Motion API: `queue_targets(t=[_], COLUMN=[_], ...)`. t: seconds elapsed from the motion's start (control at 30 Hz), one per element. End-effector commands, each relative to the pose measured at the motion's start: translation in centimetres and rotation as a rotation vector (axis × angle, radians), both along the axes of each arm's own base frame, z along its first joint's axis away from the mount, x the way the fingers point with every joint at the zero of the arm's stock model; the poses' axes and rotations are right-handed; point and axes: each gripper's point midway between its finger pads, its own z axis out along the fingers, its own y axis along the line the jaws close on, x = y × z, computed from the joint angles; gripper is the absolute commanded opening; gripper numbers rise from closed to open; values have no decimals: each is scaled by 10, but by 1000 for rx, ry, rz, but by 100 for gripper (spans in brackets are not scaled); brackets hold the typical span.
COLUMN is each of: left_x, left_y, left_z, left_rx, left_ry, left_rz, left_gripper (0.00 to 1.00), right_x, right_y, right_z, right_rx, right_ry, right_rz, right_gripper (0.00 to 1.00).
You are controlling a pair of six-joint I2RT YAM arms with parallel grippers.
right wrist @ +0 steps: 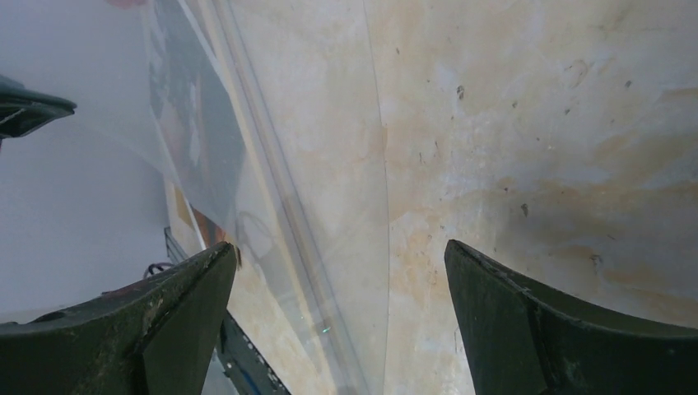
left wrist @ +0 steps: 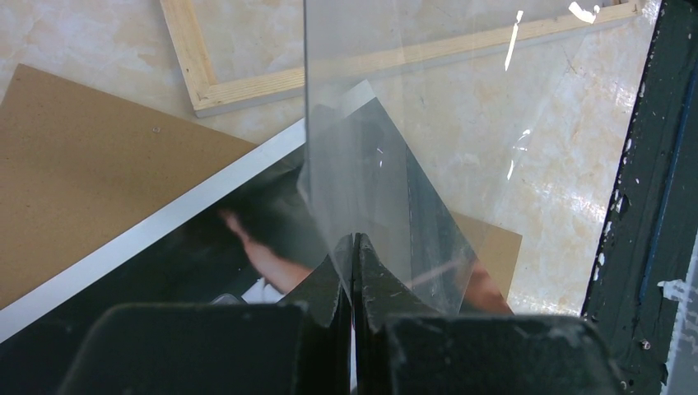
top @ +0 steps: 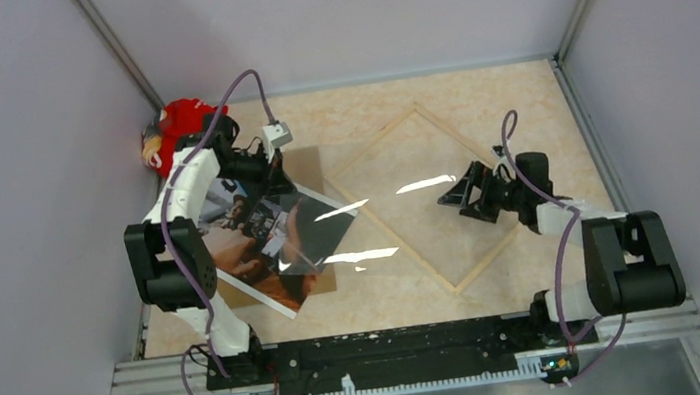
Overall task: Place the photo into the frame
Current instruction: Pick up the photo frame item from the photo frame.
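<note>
Clear thin plastic sheet [left wrist: 387, 107]: smooth, highly reflective. Dark rectangular photo print [left wrist: 181, 263]: glossy paper. Thin rectangular frame [left wrist: 247, 86]: bare light wood, matt. Plain brown backing board [left wrist: 99, 156]: matt, fibrous. Beige marbled table [right wrist: 535, 123]: smooth, scuffed and speckled. Black left claw [left wrist: 354, 247]: matt plastic, worn.

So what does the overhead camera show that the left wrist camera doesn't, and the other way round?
Only overhead: both arms, the whole frame on the table, the right gripper open over it, and a red thing in the far left corner. Only the left wrist: a close look at the left gripper pinched shut on the edge of a clear sheet. Both: the photo lying on a brown board, the sheet above them, and part of the frame.
</note>
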Motion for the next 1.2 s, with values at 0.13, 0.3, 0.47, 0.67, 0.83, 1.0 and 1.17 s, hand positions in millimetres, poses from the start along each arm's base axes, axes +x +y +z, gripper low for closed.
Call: queue_targets(t=[0.13,0.3,0.47,0.67,0.83,1.0,1.17], left_x=[10,16,27,40,51,34,22], left_y=[-5,-4,1,3,-2,-12,-30], left_z=[10,7,-4,-19,-20,-41,-59], left_rx=[-29,-26,21,70,89,171,265], left_ry=[-55,-39,-31,19,4,-8,-94], left_rz=[-9,13,67,133,164,98,39], left_gripper=[0,0,0,25,87,98,98], right_x=[0,-6,-9,-3,3,10,16], right_y=[33,56,57,51,32,-10,-58], right_z=[18,34,54,78,113,150,179], right_rx=[187,268,310,270,145,46,-23], right_ry=[-132,-187,-231,-260,-293,-292,-263], right_rz=[105,174,177,121,-3,-192,-365], right_gripper=[93,77,47,0,0,0,0])
